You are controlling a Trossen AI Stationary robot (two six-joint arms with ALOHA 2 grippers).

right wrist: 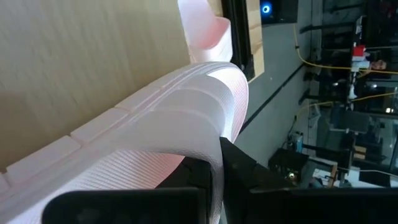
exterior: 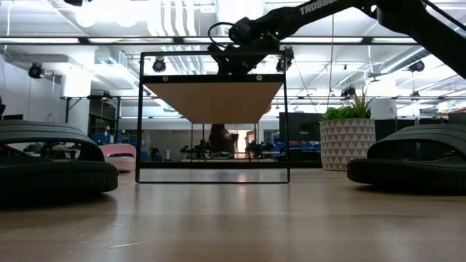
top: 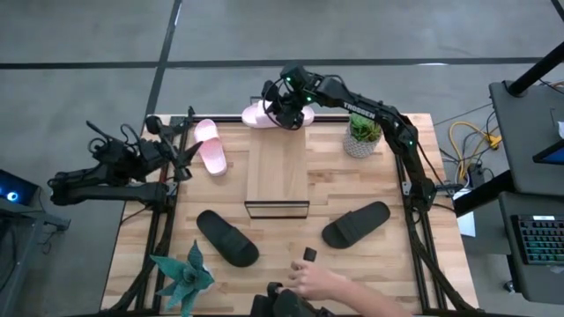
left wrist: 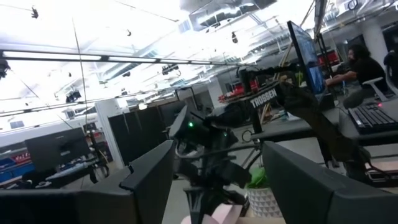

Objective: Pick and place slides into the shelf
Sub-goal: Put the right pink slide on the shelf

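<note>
High view: the right gripper [top: 284, 110] is clenched on a pink slide [top: 264, 114] at the table's far edge, just beyond the shelf [top: 277, 172]. Gripped only by its strap, the slide could swing and catch the shelf's frame. The left gripper [top: 187, 151] waits released by the table's left edge.

Bright, even overhead light; ceiling lamps [exterior: 109, 13] glare in the low view. Soft shadows on the tabletop [top: 352, 273]. Left wrist view is fairly sharp.

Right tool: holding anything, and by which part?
Yes. The right tool is shut on a pale pink slide, pinching its strap, at the shelf's far end.
</note>
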